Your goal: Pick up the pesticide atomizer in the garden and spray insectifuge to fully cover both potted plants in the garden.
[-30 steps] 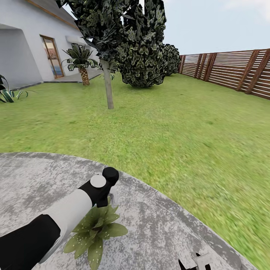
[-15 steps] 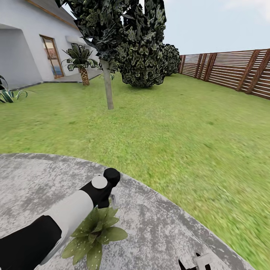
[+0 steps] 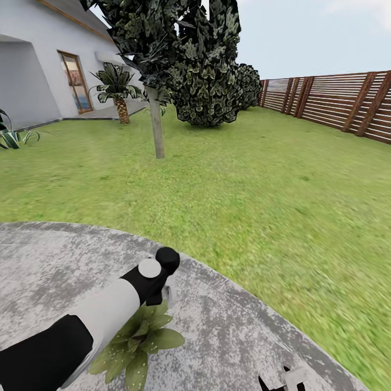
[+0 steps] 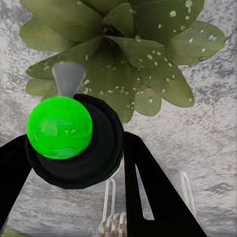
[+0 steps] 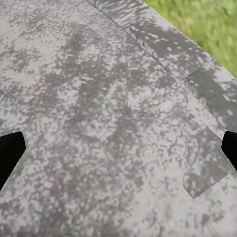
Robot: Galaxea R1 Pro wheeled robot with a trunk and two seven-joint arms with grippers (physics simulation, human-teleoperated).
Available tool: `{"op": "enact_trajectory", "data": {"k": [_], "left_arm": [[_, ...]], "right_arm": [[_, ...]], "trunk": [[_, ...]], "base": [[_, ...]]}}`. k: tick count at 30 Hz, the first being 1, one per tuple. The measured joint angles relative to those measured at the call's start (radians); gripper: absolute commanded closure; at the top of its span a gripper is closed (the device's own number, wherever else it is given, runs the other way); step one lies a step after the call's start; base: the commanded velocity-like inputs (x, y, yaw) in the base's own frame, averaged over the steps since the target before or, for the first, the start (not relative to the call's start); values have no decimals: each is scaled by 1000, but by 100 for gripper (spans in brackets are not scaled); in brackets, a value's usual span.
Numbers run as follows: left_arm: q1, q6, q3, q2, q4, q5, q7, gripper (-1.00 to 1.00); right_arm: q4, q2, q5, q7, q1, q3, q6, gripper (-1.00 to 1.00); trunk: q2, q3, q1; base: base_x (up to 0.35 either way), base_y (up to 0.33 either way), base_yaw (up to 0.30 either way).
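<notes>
Garden lawn (image 3: 260, 179) and grey speckled paving (image 3: 228, 331), fence (image 3: 336, 103) behind.
The atomizer (image 4: 66, 138) is clamped in the left pincer (image 4: 74, 168) above a droplet-speckled potted plant (image 3: 138, 339); the right pincer (image 5: 118, 148) is held apart over paving.

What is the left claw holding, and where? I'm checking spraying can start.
The left claw clamps the atomizer around its black body below the green cap, nozzle over the potted plant.

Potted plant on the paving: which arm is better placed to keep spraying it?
Left. The left gripper holds the atomizer, its grey nozzle aimed at the potted plant, whose leaves show white droplets. The right gripper is open over bare paving, holding nothing.
</notes>
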Motion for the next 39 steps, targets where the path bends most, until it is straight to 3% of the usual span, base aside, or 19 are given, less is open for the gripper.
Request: {"op": "enact_trajectory", "data": {"k": [3,13,24,39], "left_arm": [[1,-3,-1,7,1,0,0,100],[-5,-6,7,66,2,2,-3,100],[-5,-8,6,62,-5,4,-11,100],[-5,-6,6,61,-12,4,-8,100]], "right_arm": [[0,0,0,0,0,0,0,-100],[1,0,0,0,0,0,0,-100],[-1,0,-1,0,0,0,0,-100],[-1,0,-4,-3,0,-1,-1,-100]], "trunk": [[0,0,0],[0,0,0],[0,0,0],[0,0,1]], "base": [[0,0,0],[0,0,0],[9,-168,0],[-281,-140,165]]}}
